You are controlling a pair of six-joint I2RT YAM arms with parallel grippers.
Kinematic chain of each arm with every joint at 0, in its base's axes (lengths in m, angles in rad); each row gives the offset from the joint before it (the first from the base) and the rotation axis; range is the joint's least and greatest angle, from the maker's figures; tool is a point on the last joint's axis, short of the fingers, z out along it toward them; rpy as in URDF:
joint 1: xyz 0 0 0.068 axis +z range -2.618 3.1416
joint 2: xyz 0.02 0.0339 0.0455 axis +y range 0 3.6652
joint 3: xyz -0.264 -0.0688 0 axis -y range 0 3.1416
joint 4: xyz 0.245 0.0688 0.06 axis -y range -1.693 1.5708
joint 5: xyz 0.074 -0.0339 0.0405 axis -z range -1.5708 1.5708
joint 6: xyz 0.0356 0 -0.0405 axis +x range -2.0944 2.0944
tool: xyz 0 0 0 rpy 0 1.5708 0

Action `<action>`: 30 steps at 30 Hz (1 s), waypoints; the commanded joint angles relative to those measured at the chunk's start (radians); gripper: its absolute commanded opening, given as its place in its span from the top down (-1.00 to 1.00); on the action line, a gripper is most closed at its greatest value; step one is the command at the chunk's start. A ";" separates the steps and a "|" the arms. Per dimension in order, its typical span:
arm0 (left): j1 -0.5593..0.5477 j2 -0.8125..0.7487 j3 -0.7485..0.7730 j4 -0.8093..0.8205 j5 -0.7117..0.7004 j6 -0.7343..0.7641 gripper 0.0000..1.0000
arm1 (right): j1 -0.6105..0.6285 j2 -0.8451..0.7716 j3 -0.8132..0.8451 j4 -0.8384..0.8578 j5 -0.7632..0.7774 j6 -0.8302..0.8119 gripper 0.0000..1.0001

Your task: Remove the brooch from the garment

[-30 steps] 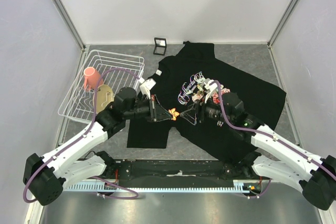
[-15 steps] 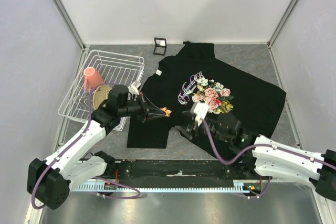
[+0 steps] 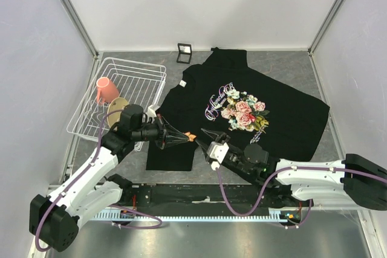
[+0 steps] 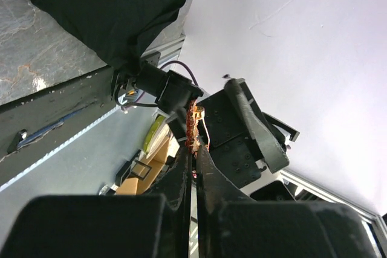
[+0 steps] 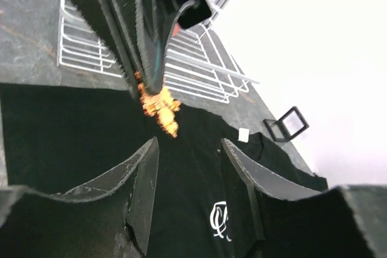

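Note:
The black T-shirt [image 3: 284, 107] with a rose print lies flat on the table. My left gripper [image 3: 188, 138] is shut on the tiny red-orange brooch [image 3: 191, 136] and holds it above the shirt's near left edge. The brooch shows at the fingertips in the left wrist view [image 4: 193, 126] and in the right wrist view [image 5: 158, 108]. My right gripper [image 3: 204, 135] is open and empty, just right of the brooch, its fingers [image 5: 145, 179] apart over the shirt [image 5: 193, 167].
A white wire rack [image 3: 124, 92] with a pink cup [image 3: 104, 90] and a tan plate stands at the left. A small black frame [image 3: 184, 52] stands at the back. The table's near rail [image 3: 205, 194] runs along the front.
My left gripper has drawn back left and toward me with the brooch. My right arm has pulled back to the front; the shirt still lies flat.

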 commanded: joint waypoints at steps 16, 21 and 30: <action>0.020 0.003 -0.092 0.135 0.103 -0.150 0.97 | 0.018 0.067 0.085 -0.048 -0.079 -0.134 0.20; 0.022 0.015 -0.091 0.135 0.112 -0.142 0.97 | 0.022 0.088 0.099 -0.050 -0.083 -0.134 0.25; 0.031 0.012 -0.095 0.135 0.117 -0.144 0.97 | 0.027 0.091 0.094 -0.054 -0.062 -0.128 0.65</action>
